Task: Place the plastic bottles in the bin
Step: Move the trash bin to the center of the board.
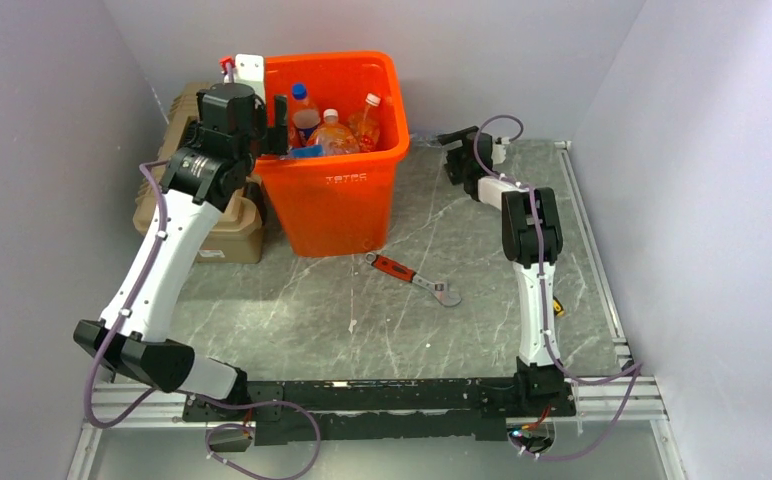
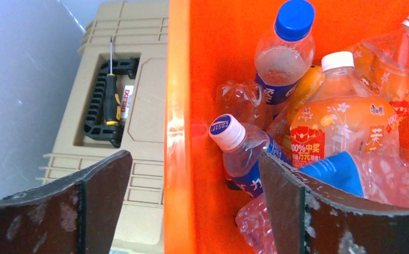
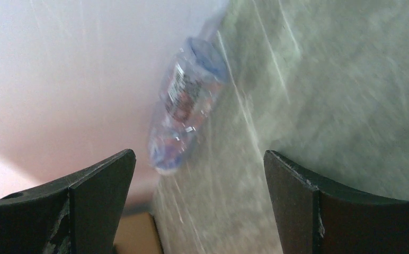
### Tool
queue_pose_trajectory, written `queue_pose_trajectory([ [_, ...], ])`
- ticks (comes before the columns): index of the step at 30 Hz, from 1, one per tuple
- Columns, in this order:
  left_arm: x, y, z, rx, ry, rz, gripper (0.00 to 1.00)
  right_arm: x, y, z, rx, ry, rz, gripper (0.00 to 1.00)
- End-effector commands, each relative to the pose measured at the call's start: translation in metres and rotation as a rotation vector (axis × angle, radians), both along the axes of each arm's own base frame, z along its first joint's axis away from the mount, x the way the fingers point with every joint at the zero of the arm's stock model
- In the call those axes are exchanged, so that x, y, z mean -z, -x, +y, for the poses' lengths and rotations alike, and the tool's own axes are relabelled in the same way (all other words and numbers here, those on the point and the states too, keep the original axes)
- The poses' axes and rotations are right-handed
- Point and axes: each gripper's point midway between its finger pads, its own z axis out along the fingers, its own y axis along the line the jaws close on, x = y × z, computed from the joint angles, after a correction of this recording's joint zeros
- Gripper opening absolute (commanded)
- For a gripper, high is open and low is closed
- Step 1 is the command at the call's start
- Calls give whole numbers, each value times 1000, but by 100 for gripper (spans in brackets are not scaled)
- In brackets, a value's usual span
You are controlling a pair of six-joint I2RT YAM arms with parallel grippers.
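Observation:
The orange bin stands at the back left with several plastic bottles in it. Seen from the left wrist, these include a blue-capped bottle, an orange-tinted white-capped one and a blue-labelled one. My left gripper hangs open over the bin's left rim; the left gripper straddles that wall and holds nothing. My right gripper is at the back of the table, right of the bin. The right gripper is open, facing a blurred clear bottle lying along the back wall.
A tan toolbox sits against the bin's left side, with a small screwdriver in its handle recess. A red-handled wrench lies on the table in front of the bin. Walls close in the table at the back and on both sides.

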Motion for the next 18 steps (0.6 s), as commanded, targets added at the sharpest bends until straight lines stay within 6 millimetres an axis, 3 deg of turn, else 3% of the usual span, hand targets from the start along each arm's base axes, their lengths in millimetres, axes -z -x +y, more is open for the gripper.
queue_pose_trajectory([
  [1,-41,15,-2,38,68,-141,99,-11,-29,1,72,-47,-57,96],
  [10,-54,45,6,50,133,-270,100,26,-47,13,124,-149,-17,89],
  [18,-52,54,8,58,130,-273,99,47,-57,25,140,-217,4,78],
])
